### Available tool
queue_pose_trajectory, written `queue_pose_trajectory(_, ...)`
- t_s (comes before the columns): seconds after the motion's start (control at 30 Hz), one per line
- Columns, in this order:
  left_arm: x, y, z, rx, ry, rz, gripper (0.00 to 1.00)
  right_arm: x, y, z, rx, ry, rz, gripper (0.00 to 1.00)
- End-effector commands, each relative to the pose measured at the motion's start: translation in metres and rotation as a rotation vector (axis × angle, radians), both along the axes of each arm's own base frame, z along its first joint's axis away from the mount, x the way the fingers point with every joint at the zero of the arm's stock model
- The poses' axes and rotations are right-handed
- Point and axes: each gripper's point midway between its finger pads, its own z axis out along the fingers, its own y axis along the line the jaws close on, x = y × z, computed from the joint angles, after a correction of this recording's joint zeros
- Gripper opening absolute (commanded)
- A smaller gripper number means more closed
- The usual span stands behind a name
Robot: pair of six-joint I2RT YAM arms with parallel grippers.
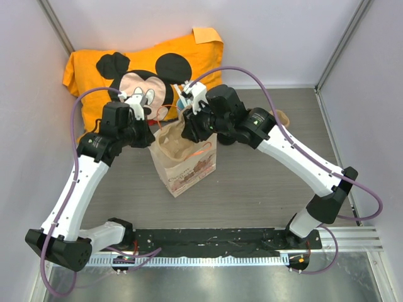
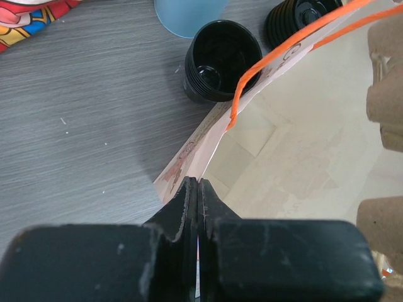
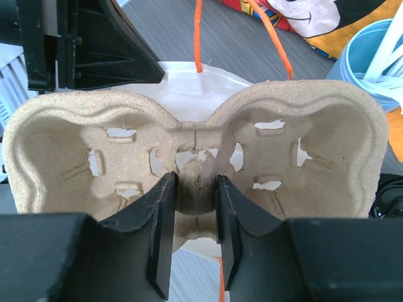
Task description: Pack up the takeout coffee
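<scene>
Left pincer (image 2: 197,186) shut flat on the bag (image 2: 200,137) rim; bag stands upright on the counter (image 2: 82,126). Right pincer (image 3: 196,189) narrow, clamped on the centre ridge of a pulp carrier (image 3: 286,148), which hangs over the bag mouth. Coffee (image 2: 296,16) is outside the bag, on the counter just past the rim — next to a hollow black ring (image 2: 221,60) and a blue cup (image 2: 189,14). Lid partly hidden by the rim and orange handle (image 2: 234,104).

Carrier tray (image 3: 195,133) at bag (image 1: 189,171) mouth, takeout coffee (image 2: 301,19) beside bag
</scene>
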Motion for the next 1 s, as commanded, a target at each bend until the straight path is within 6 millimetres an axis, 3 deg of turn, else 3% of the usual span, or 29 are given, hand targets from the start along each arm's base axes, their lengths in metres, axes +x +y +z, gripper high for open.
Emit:
queue_pose_trajectory(0.0,0.004,0.0,0.005,-0.032,-0.02,0.013,0.0,-0.011,0.002,0.024,0.095,0.002,0.017,0.18)
queue_pose_trajectory(0.43,0.006,0.0,0.005,-0.048,-0.015,0.011,0.0,-0.012,-0.002,0.008,0.072,0.039,-0.014,0.18)
queue_pose_trajectory(0.63,0.007,0.0,0.004,-0.054,-0.006,0.011,0.0,0.0,-0.011,0.004,0.034,0.003,-0.081,0.15)
queue_pose_trajectory(0.97,0.01,0.0,-0.001,-0.054,0.007,0.015,0.0,-0.041,0.008,0.057,0.141,-0.019,0.119,0.16)
